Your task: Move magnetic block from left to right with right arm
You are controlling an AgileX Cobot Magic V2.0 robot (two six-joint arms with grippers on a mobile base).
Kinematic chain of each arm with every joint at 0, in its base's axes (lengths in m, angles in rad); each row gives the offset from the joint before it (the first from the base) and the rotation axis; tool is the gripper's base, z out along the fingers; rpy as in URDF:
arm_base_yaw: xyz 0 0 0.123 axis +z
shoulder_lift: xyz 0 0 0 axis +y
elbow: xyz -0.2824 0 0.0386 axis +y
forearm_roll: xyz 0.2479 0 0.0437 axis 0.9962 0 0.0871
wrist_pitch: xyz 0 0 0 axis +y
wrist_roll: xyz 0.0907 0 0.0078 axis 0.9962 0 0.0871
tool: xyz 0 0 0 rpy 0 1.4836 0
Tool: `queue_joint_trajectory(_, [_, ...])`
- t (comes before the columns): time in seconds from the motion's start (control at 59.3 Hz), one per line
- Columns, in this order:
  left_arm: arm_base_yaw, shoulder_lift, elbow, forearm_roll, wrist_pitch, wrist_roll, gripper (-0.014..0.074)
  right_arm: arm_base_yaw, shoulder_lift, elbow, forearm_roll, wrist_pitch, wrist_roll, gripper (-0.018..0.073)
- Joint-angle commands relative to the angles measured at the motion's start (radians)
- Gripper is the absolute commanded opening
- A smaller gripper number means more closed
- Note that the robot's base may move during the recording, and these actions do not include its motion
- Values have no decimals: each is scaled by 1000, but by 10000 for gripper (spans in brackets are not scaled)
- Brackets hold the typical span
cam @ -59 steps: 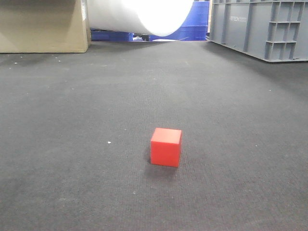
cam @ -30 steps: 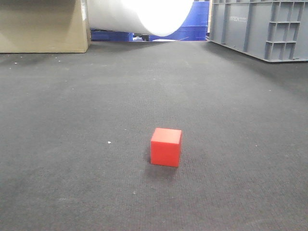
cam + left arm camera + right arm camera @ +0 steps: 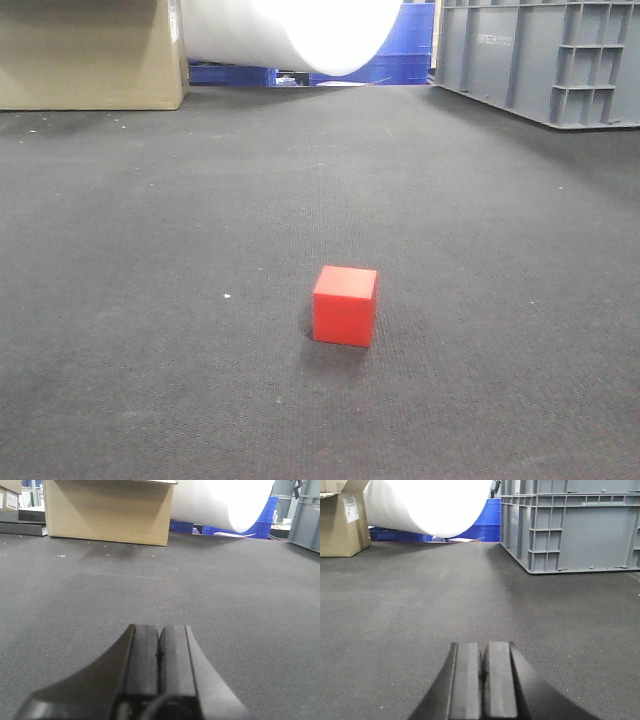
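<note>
The magnetic block (image 3: 345, 306) sits alone on the dark grey mat (image 3: 150, 220) that covers my worktop, low in the front-facing view and just right of the middle. It rests flat on one face, upright, with one front face and a sliver of its right side turned to the camera, and a soft shadow lies under it. Nothing touches it.

My right end effector (image 3: 482, 680) is closed on nothing: its two thick black fingers (image 3: 466, 680) stand pressed together with only a thin seam between them, held low over the mat. From my right wrist I see no red cube, only bare mat running back to a grey plastic crate (image 3: 570, 525) on the right, a white roll (image 3: 427, 505) lying across the far edge, a blue bin (image 3: 482, 527) behind it and a cardboard box (image 3: 342, 525) at far left.

My left end effector (image 3: 160, 667) is closed as well, fingers met along a narrow line and empty. Its wrist view looks over the mat toward the cardboard box, with the white roll and the blue bin to the right of it. The cube does not show in this view either.

In the front-facing view the box, roll, bin and crate stand well behind the block, along the back.
</note>
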Motion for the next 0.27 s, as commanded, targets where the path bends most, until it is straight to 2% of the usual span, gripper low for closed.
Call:
queue_joint_trajectory(0.0, [-5,-9,9,0,-88,-4,-116,-5,-21,-4,-10,-82,0,31])
queue_joint_trajectory(0.253, [-5,-9,9,0,-88,-4,-116,-5,-21,-4,-10,-82,0,31])
